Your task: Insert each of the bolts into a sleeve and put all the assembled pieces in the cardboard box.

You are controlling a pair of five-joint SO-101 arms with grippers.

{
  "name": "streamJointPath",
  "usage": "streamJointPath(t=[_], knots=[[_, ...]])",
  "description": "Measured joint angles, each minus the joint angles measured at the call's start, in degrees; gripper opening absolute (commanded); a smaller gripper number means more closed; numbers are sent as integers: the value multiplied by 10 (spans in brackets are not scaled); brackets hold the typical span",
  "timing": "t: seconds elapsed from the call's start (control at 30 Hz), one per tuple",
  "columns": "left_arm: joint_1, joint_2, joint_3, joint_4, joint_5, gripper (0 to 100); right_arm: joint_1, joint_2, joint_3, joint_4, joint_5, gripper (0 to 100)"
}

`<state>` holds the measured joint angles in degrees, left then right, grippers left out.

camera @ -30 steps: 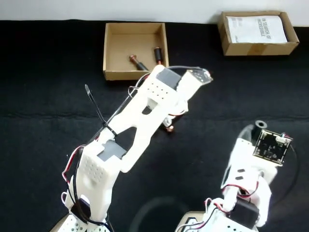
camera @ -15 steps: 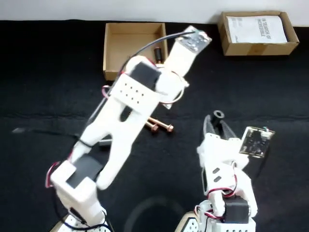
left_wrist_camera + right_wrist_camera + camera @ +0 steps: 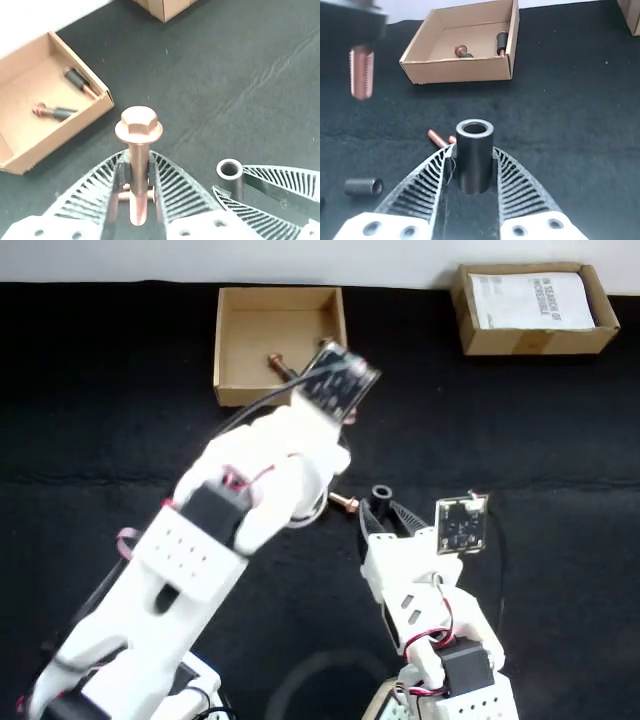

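Two assembled pieces (image 3: 501,42) in cardboard box (image 3: 460,70); one bolt (image 3: 138,145) tight in left pincer (image 3: 137,167), one sleeve (image 3: 474,167) tight in right pincer (image 3: 473,149).

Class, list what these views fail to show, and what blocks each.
High view: the left arm covers the loose copper bolts, all but one end.
High view: its wrist camera hides one corner of the open cardboard box.
Right wrist view: the right hand and its black metal sleeve hide those bolts' ends.
Right wrist view: the blurred left hand hides its copper bolt's middle.
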<state>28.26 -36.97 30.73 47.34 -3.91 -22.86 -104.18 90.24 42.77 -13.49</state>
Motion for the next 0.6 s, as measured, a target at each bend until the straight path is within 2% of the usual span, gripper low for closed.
streamJointPath(t=[0.13, 0.37, 0.6], knots=[[-2, -29, 72, -47, 17, 8, -20, 0, 42, -45, 0, 8], [-2, -30, 84, -55, 171, 9, -69, 0, 54, -140, 1, 8], [0, -37, 84, -82, 237, 9, -75, 0, 54, -162, 1, 8]])
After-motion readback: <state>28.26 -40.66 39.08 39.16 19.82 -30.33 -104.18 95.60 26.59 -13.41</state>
